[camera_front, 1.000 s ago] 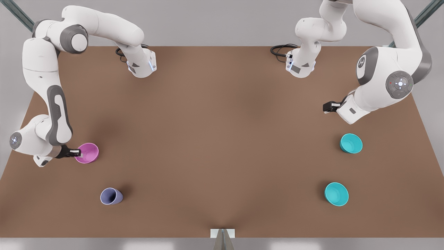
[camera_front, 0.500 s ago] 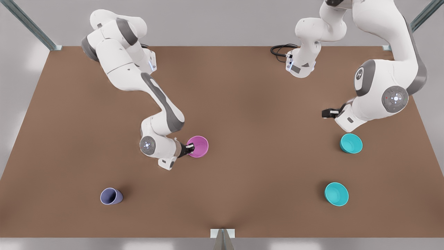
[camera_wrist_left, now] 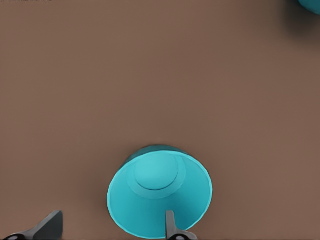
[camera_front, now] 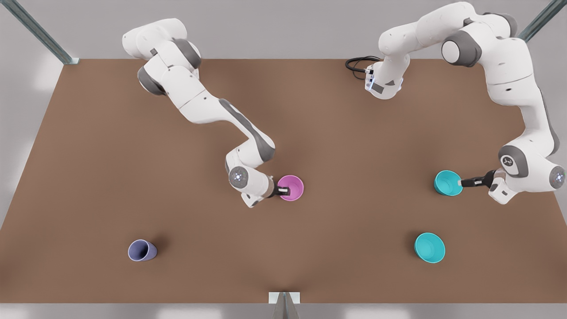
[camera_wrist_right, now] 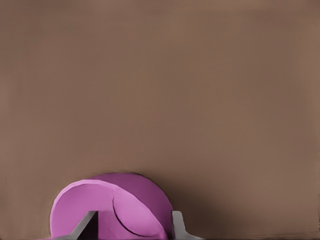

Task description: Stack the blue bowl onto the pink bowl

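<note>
- Two teal bowls: the blue bowl (camera_front: 448, 183) at the front view's right, its teal twin (camera_front: 429, 247) nearer the camera.
- One pink bowl (camera_front: 291, 188), mid-bench.
- One lavender cup (camera_front: 141, 250), at the front view's left.
- Two white arms, one gripper each.
- One brown bench (camera_front: 283, 266).

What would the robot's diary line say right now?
right gripper: open around rim of round magenta-pink plastic bowl | left gripper: open around rim of round teal plastic bowl | stack: not yet
</note>
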